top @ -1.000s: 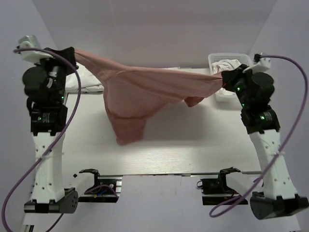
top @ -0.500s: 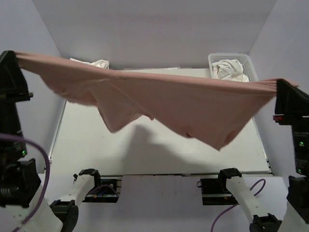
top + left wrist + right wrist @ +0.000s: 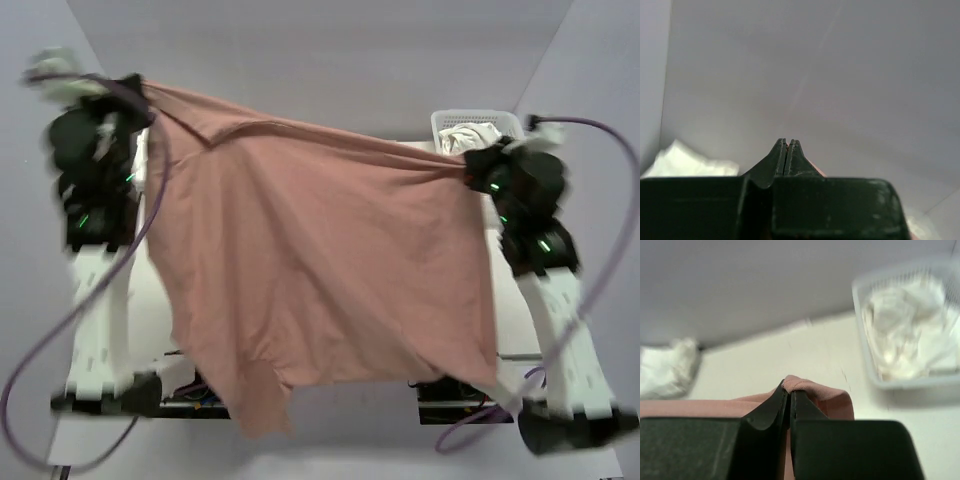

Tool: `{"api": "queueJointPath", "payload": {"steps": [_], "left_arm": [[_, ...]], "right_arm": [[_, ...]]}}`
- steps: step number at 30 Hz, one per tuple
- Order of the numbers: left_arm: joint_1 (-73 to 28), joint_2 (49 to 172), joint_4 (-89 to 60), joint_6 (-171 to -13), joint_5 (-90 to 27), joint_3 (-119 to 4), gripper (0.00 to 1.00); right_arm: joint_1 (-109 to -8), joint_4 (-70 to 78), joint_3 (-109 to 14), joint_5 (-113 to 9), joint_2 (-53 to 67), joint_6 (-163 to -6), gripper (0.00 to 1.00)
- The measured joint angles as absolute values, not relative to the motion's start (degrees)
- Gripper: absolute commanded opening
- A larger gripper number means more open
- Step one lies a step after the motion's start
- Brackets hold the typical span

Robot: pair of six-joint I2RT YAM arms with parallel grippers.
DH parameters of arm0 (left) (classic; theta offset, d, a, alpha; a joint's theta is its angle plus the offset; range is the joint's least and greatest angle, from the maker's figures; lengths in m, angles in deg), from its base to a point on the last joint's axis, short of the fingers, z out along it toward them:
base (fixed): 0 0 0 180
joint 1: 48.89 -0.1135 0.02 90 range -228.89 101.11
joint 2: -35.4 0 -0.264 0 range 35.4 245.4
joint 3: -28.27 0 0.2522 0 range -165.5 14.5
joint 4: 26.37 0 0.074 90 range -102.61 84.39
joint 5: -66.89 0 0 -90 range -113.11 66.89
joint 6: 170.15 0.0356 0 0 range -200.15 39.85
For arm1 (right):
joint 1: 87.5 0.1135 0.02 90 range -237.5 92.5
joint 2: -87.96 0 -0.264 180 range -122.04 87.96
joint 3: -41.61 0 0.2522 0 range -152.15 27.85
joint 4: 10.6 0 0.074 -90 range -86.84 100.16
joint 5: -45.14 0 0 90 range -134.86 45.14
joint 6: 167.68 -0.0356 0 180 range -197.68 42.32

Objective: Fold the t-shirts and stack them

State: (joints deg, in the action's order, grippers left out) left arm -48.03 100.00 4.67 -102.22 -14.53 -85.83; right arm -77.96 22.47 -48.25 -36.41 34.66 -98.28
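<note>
A dusty-pink t-shirt (image 3: 320,270) is stretched in the air between both arms and billows toward the near edge, covering most of the table. My left gripper (image 3: 146,98) is shut on its upper left corner, and my right gripper (image 3: 466,166) is shut on its right corner. In the right wrist view the gripper (image 3: 789,385) pinches a pink hem fold (image 3: 832,400). In the left wrist view the gripper (image 3: 785,142) is closed, with a sliver of pink cloth (image 3: 818,172) beside it. White t-shirts (image 3: 907,335) lie crumpled in a basket. Another white t-shirt pile (image 3: 667,372) sits at the far left.
The white plastic basket (image 3: 446,122) stands at the table's far right corner, just behind the right gripper. The white table (image 3: 765,355) is enclosed by pale walls at the back and sides. Purple cables loop beside both arms.
Half a second ago both arms held the shirt taut, high and wide apart. They have swung back toward the far side, and the shirt has flared open toward the near edge.
</note>
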Motion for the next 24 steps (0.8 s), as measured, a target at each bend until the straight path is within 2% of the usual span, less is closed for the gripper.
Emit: {"api": "queueJointPath", "payload": {"steps": [1, 3, 4, 5, 6, 8, 9, 12, 15, 19, 24], "left_arm": [[-48.0, 103.1, 3.0, -102.2, -14.5, -82.7, 0.02], [-48.1, 111.0, -0.5, -102.1, -14.6, -76.1, 0.38], [-48.1, 114.9, -1.9, -101.8, -14.8, -73.1, 0.63], [-48.2, 120.0, -3.3, -102.1, -14.8, -69.9, 0.99], [-48.3, 124.4, -4.0, -101.7, -14.7, -67.8, 1.0], [-48.5, 134.6, -3.0, -102.4, -14.3, -65.8, 1.0], [-48.6, 139.1, -2.1, -102.6, -13.9, -66.4, 1.0], [-48.7, 151.1, 3.3, -103.4, -13.3, -71.4, 1.0], [-48.7, 154.3, 5.0, -103.8, -13.7, -73.5, 1.0], [-48.5, 147.1, 2.2, -104.2, -15.9, -69.2, 1.0], [-48.0, 130.3, -5.7, -105.8, -25.2, -55.8, 1.0]], "right_arm": [[-78.0, 21.4, -45.5, -36.6, 31.6, -98.4, 0.0], [-78.1, 18.5, -39.4, -37.2, 24.5, -98.8, 0.0], [-78.1, 17.8, -37.0, -37.5, 21.7, -99.0, 0.0], [-78.1, 16.5, -34.2, -37.7, 18.0, -99.4, 0.02], [-78.1, 15.6, -32.3, -37.9, 15.2, -99.7, 0.29], [-78.2, 14.2, -30.4, -38.4, 8.3, -100.4, 0.63], [-78.3, 13.7, -30.5, -38.8, 5.0, -100.4, 0.9], [-78.4, 13.8, -33.5, -40.0, -4.1, -99.7, 0.9], [-78.4, 13.6, -36.3, -40.7, -7.7, -99.5, 0.9], [-78.3, 13.8, -33.9, -40.1, -3.3, -100.9, 0.9], [-78.4, 16.7, -23.6, -37.7, 9.4, -104.9, 0.9]]}}
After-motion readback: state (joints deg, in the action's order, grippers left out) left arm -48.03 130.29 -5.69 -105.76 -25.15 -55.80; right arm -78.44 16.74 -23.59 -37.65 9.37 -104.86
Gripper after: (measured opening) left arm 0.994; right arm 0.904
